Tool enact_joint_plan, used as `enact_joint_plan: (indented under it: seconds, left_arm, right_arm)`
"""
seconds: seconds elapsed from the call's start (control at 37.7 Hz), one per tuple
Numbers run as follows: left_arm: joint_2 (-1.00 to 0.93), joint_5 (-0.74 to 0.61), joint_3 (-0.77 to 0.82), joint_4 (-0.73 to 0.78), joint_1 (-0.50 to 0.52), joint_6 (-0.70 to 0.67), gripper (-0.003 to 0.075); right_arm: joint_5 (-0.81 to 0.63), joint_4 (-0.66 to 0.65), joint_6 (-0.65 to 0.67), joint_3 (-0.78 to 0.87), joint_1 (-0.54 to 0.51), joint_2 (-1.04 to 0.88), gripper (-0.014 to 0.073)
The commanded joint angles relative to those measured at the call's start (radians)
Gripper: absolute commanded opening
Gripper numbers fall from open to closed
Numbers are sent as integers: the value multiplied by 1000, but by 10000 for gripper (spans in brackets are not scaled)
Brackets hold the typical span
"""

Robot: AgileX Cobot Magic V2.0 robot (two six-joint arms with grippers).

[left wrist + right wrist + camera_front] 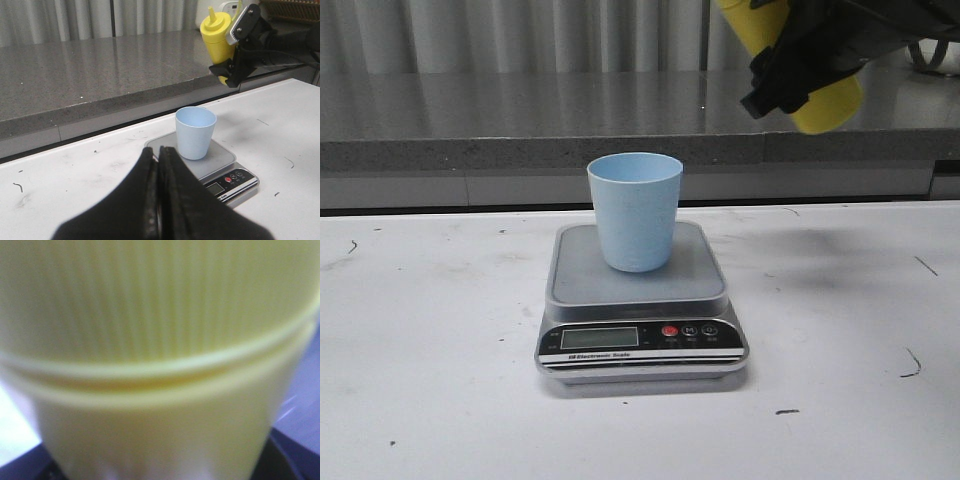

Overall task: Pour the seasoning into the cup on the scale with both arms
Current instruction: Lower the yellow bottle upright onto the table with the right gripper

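The left gripper (159, 200) has its jaws pressed together, empty, well back from the pale blue cup (635, 210) standing upright on the scale (640, 320) on the white surface (430, 380). The right gripper (235, 70) jaws pinch the yellow seasoning bottle (216, 37), held up beyond the scale.

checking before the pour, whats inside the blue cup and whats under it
The cup looks empty as far as its inner wall shows; its bottom is hidden. It stands upright on the scale platform.
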Motion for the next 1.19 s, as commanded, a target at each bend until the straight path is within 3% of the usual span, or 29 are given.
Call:
enact_joint_plan:
  seconds: [0.0,0.16,0.32,0.64,0.72,0.82,0.88,1.01,1.17]
  left_arm:
    - [10,-87,-26,-13,0,-7,-20]
    - [10,-87,-26,-13,0,-7,-20]
    - [10,-87,-26,-13,0,-7,-20]
    - [10,-87,-26,-13,0,-7,-20]
    - [10,-87,-26,-13,0,-7,-20]
    - [10,-87,-26,-13,0,-7,-20]
    - [10,-87,-26,-13,0,-7,-20]
    - [10,-87,-26,-13,0,-7,-20]
    - [10,-87,-26,-13,0,-7,-20]
  right_arm:
    - [31,134,66,-41,3,-55,106]
    - [147,205,153,-41,3,-55,106]
    - [160,213,373,12,3,-75,105]
    - [42,27,570,169,3,-161,105]
    - [-24,-136,733,224,3,-189,105]
    - [-205,-431,1045,334,3,-195,105]
    - [-293,-511,1161,386,3,-187,105]
    - [-472,-549,1211,475,3,-124,105]
    - [-580,-549,1209,490,3,-24,108]
